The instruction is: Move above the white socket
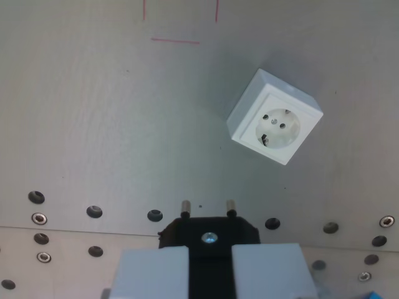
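Observation:
The white socket (275, 117) is a square box with a round recessed face and two holes. It lies rotated on the grey plate, in the upper right of the wrist view. My gripper (209, 250) is at the bottom centre, shut on a black plug (209, 235). The plug's two metal pins (185, 206) point up the picture. The two light grey fingers (149, 271) stand on either side of the plug. The socket is apart from the plug, up and toward the wrist view's right of the pins.
Thin red lines (176, 41) mark the plate near the top. A row of holes and screws (93, 211) runs along a seam across the lower part. A small blue thing (374, 295) shows at the bottom right corner.

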You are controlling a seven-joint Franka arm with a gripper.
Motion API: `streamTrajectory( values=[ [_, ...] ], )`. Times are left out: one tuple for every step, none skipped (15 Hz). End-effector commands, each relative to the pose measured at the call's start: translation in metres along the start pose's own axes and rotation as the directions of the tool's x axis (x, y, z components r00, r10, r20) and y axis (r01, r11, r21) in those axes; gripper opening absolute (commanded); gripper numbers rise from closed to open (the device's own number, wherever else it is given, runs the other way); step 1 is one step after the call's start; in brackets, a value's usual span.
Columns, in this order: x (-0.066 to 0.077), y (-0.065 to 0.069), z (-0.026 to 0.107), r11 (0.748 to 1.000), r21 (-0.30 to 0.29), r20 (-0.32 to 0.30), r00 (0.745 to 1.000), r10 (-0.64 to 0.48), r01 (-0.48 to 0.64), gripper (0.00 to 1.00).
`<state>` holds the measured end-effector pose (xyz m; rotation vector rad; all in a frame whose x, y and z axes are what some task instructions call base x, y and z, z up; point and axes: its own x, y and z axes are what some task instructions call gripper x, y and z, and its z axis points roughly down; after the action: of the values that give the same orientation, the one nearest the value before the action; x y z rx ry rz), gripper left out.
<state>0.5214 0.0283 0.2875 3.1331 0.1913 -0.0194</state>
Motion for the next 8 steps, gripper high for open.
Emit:
streamTrajectory(
  values=[
    [-0.002, 0.003, 0.008, 0.998, -0.001, -0.034, 0.997, 0.067, -0.067, 0.00],
    [-0.003, 0.004, 0.010, 0.997, -0.001, -0.040, 0.996, 0.075, -0.075, 0.00],
    [-0.004, 0.005, 0.012, 0.996, -0.001, -0.048, 0.995, 0.084, -0.085, 0.00],
    [-0.004, 0.006, 0.015, 0.995, 0.000, -0.054, 0.994, 0.098, -0.098, 0.00],
    [-0.005, 0.007, 0.018, 0.994, 0.001, -0.060, 0.992, 0.112, -0.112, 0.00],
    [-0.005, 0.008, 0.020, 0.992, 0.002, -0.065, 0.990, 0.125, -0.125, 0.00],
    [-0.006, 0.009, 0.023, 0.991, 0.003, -0.070, 0.988, 0.136, -0.136, 0.00],
    [-0.007, 0.010, 0.027, 0.989, 0.004, -0.072, 0.986, 0.148, -0.148, 0.00]
  ],
)
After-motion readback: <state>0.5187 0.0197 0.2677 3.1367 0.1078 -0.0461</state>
